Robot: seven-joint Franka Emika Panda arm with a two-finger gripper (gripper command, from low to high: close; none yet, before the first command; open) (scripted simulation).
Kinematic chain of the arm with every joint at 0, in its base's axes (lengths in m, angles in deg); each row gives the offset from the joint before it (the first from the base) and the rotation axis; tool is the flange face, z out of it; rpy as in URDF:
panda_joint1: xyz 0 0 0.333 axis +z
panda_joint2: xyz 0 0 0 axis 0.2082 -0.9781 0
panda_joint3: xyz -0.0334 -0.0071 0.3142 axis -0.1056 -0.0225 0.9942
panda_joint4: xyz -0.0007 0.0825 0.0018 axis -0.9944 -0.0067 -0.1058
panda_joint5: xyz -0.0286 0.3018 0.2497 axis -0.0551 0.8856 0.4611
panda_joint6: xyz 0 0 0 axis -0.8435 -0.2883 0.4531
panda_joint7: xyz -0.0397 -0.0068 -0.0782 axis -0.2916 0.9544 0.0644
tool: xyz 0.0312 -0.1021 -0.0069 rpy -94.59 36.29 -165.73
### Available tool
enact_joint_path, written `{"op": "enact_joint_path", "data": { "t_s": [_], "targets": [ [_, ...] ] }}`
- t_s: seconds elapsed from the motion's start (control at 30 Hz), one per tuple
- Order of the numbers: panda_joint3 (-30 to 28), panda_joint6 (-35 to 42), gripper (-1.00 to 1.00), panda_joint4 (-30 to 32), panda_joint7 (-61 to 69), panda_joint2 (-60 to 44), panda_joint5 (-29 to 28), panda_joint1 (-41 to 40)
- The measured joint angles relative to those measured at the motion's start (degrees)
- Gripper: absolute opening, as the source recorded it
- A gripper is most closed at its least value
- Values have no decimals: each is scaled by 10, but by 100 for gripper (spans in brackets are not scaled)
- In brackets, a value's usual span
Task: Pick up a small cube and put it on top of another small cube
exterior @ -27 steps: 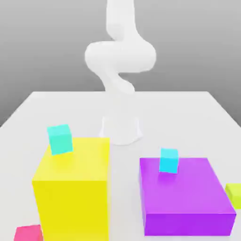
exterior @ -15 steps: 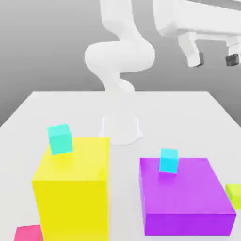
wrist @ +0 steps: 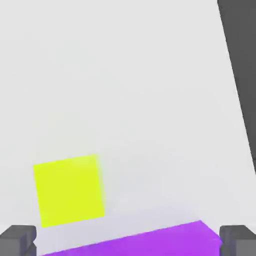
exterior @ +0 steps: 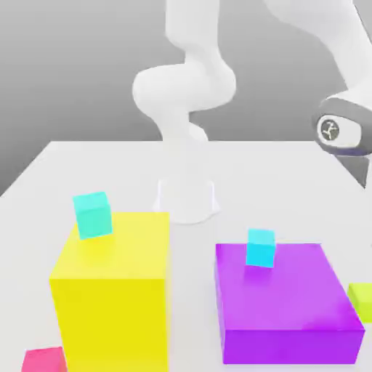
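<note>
Under hand (wrist: 128,241) | small cube (wrist: 69,190) (untouched) | fingers (wrist: 18,239) wide apart

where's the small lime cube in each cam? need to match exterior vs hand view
Exterior view: the small lime cube sits on the table at the exterior view's right edge, partly cut off, just beside the purple block.
Hand view: the same cube lies on the white table, at the lower left, near the dark left fingertip of the open hand.
Shared landmark: the purple block, next to the cube in both views.
</note>
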Motion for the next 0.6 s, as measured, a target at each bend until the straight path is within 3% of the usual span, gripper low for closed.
{"op": "enact_joint_path", "data": {
  "t_s": [0.13,0.17,0.4,0.6],
  "targets": [
    [-21,-60,0,-14,-16,-83,-35,22],
    [-26,-72,-100,-17,-20,-99,-40,26],
    [-26,-72,-100,-17,-21,-100,-41,26],
    [1,7,-100,13,16,10,3,0]
  ]
}}
